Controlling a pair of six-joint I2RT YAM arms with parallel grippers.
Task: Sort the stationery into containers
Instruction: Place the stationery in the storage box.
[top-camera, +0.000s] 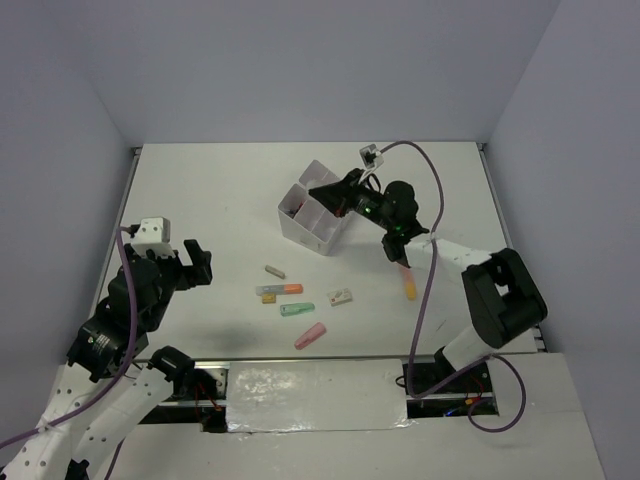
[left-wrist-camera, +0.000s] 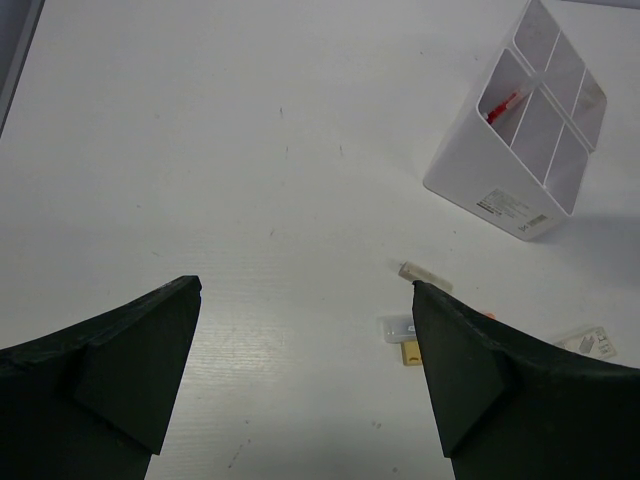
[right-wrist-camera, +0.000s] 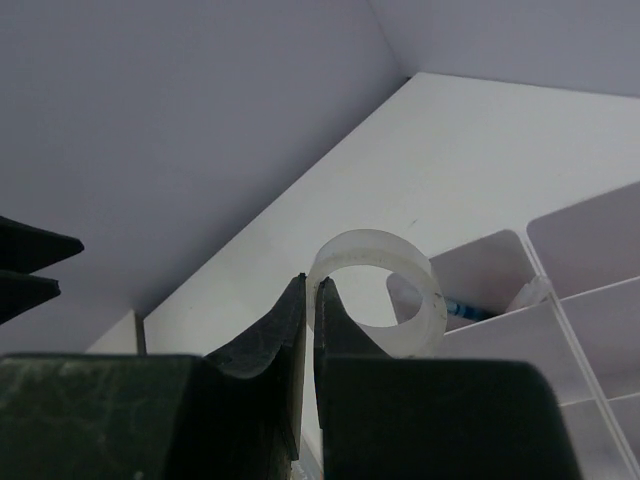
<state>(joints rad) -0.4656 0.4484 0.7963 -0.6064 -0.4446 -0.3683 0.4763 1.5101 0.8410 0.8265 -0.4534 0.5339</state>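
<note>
The tape roll (right-wrist-camera: 425, 300) is pinched by its thin wall in your right end effector (right-wrist-camera: 308, 292), right over the white box (right-wrist-camera: 590, 240). A blue pen (right-wrist-camera: 465, 309) and a red pen (left-wrist-camera: 503, 105) are already inside. Your left end effector (left-wrist-camera: 305, 287) hangs wide open, holding nothing. The pink marker (top-camera: 310, 337), green marker (top-camera: 297, 309), orange marker (top-camera: 408, 288) and eraser (top-camera: 340, 297) lie on the bench (top-camera: 200, 190), so I think most of the job is left.

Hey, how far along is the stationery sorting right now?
Early on. Done: a red pen and a blue pen are in the box. In hand: the right tool is shut on the tape roll over the box. Left: the pink marker, green marker, two orange markers and an eraser lie on the table; the left tool is open, empty.
</note>
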